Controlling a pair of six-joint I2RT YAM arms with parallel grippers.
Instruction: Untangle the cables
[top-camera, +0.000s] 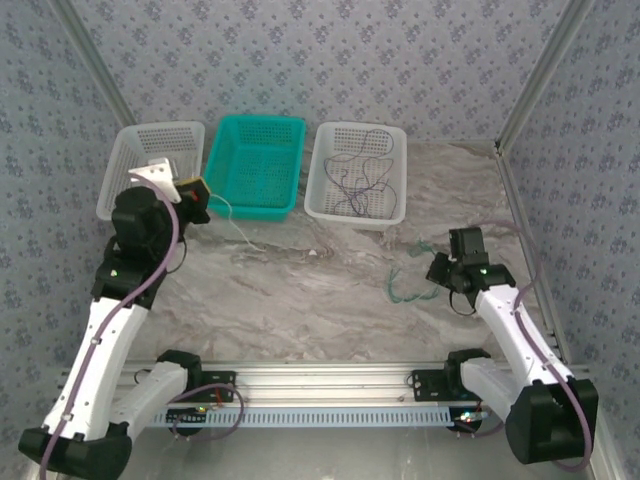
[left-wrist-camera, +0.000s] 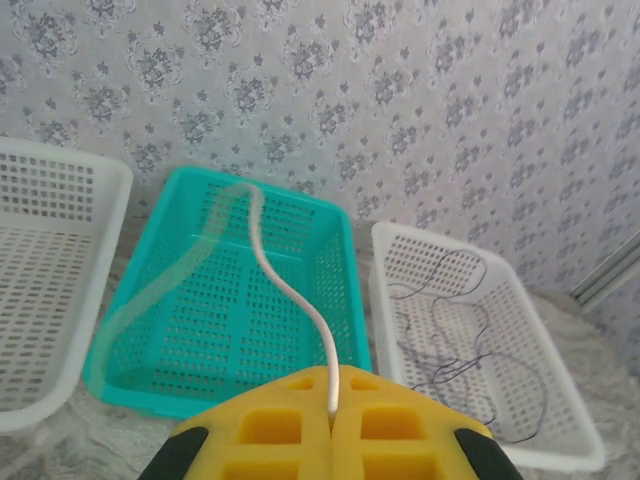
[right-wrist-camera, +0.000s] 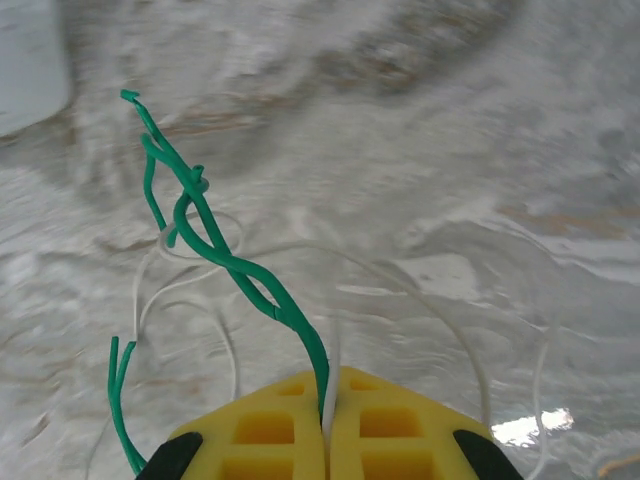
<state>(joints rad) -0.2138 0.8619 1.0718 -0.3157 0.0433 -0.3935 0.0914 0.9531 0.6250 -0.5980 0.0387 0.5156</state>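
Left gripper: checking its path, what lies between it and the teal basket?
White cable, pinched in the left gripper, arcing over the teal basket; left wrist view.

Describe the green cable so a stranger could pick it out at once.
On the marble table, find the white basket at the far right, the one with dark wires inside. On the tabletop just in front of it, the right gripper is shut on the green cable. It is the only green wire, twisted around itself, among thin white strands.
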